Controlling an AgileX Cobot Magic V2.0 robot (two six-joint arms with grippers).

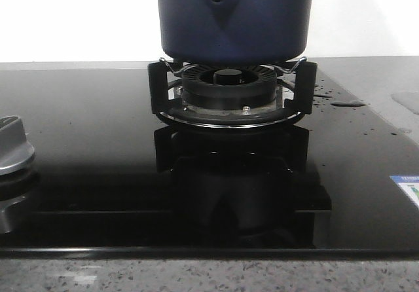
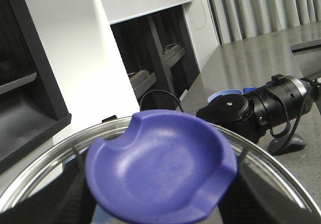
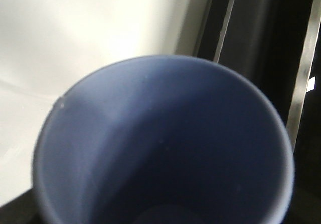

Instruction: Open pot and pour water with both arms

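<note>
The dark navy pot [image 1: 234, 17] is right over the black burner [image 1: 229, 88]; I cannot tell whether it rests on the pot stand. Its triangular handle mount with the rivet faces the front view. The right wrist view looks straight into the open pot [image 3: 160, 143]; its inside is dark and I see no water there. Water shows as droplets [image 1: 323, 95] and a thin puddle [image 1: 347, 103] on the glass hob right of the burner. My left gripper [image 2: 160, 196] is shut on the blue knob [image 2: 160, 166] of the glass lid [image 2: 281, 171], held off the pot. The right gripper's fingers are hidden.
A silver control knob [image 1: 13, 149] sits at the hob's left edge, a sticker [image 1: 407, 190] at its right edge. In the left wrist view a black camera on a stand [image 2: 261, 108] lies on the grey counter, with dark shelves [image 2: 150, 68] behind.
</note>
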